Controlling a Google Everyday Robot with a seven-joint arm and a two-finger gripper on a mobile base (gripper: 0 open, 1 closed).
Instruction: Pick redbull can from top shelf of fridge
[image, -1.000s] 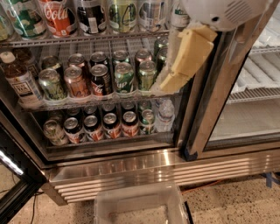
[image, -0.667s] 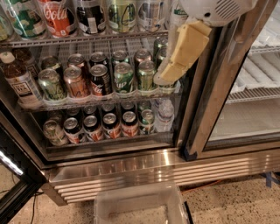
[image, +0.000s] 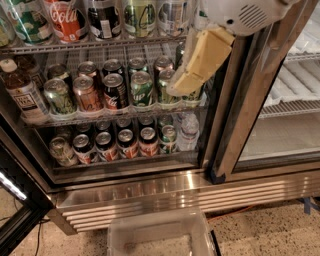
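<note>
The fridge (image: 150, 182) stands open in front of me. Its uppermost wire rack in view (image: 100, 45) carries bottles and cans, among them a red Coca-Cola can (image: 67, 20). My gripper (image: 179, 90), cream-coloured under a white arm, hangs before the right end of the rack below (image: 115, 114). It points down-left over a green-labelled can (image: 167, 82). A slim can (image: 179, 52) shows partly behind the gripper. I cannot tell whether it is the redbull can, and no silvery can with a blue tab stands out.
The middle rack holds green-labelled cans (image: 141, 87), Coke cans (image: 87, 92) and a brown bottle (image: 22, 95). The lowest rack holds more cans (image: 127, 142) and a water bottle (image: 187, 131). A dark door frame (image: 235, 130) divides off the right compartment (image: 295, 105). A clear bin (image: 160, 237) sits on the floor.
The gripper has edged a little up and left, closer to the right end of the can rows. The cans have not moved.
</note>
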